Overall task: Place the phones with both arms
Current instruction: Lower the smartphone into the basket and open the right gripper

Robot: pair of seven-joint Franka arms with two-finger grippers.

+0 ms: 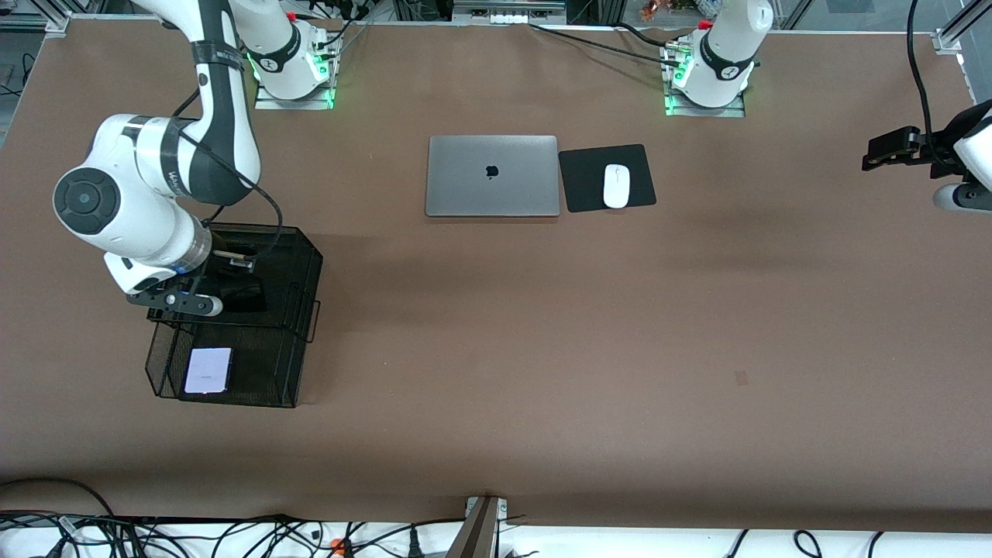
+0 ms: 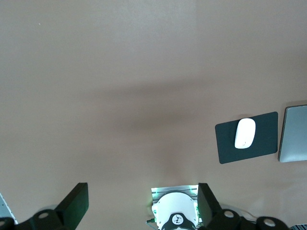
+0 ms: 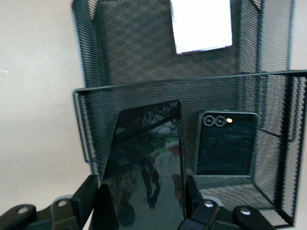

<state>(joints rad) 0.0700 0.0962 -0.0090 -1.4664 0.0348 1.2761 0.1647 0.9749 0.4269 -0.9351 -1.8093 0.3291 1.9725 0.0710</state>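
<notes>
slim black phone (image 3: 144, 177) clamped between right tool (image 3: 144, 206) fingers over mesh tray (image 3: 268, 143).

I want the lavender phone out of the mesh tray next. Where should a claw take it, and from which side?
Take the lavender phone by its two long edges, from straight above. It lies flat, lavender side up, in the tray's lower tier, nearer the front camera; the mesh walls likely block any sideways approach.
</notes>
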